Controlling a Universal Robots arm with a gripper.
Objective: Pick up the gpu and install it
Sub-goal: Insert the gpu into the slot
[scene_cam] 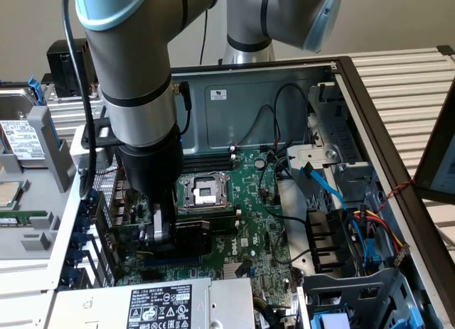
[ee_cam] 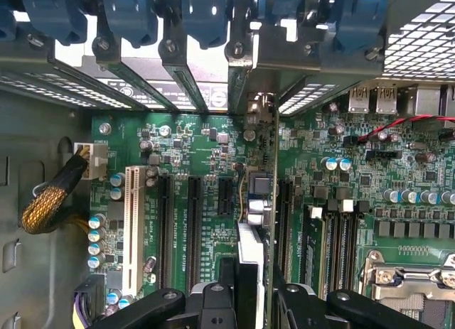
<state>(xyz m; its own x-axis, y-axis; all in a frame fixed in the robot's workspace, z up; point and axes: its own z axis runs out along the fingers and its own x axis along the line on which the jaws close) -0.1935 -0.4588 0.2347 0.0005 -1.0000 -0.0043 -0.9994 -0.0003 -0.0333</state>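
My gripper (scene_cam: 165, 228) reaches down into the open computer case and is shut on the gpu (scene_cam: 190, 238), whose black shroud shows beside the fingers. In the wrist view the gpu (ee_cam: 264, 180) stands edge-on between the two black fingers (ee_cam: 213, 304), upright over the green motherboard (ee_cam: 206, 180). It lines up with a long black slot, and its far end meets the silver bracket wall (ee_cam: 249, 73) of the case. I cannot tell whether its edge sits in the slot. Two black slots (ee_cam: 165, 222) and a white slot (ee_cam: 131, 222) lie bare beside it.
The CPU socket (scene_cam: 202, 192) and memory slots (ee_cam: 334, 236) lie close beside the card. Blue latches (ee_cam: 128, 16) line the rear wall. A braided cable (ee_cam: 50, 201) plugs in by the case side. A power supply (scene_cam: 153, 304) and bundled cables (scene_cam: 355, 226) crowd the case's edges.
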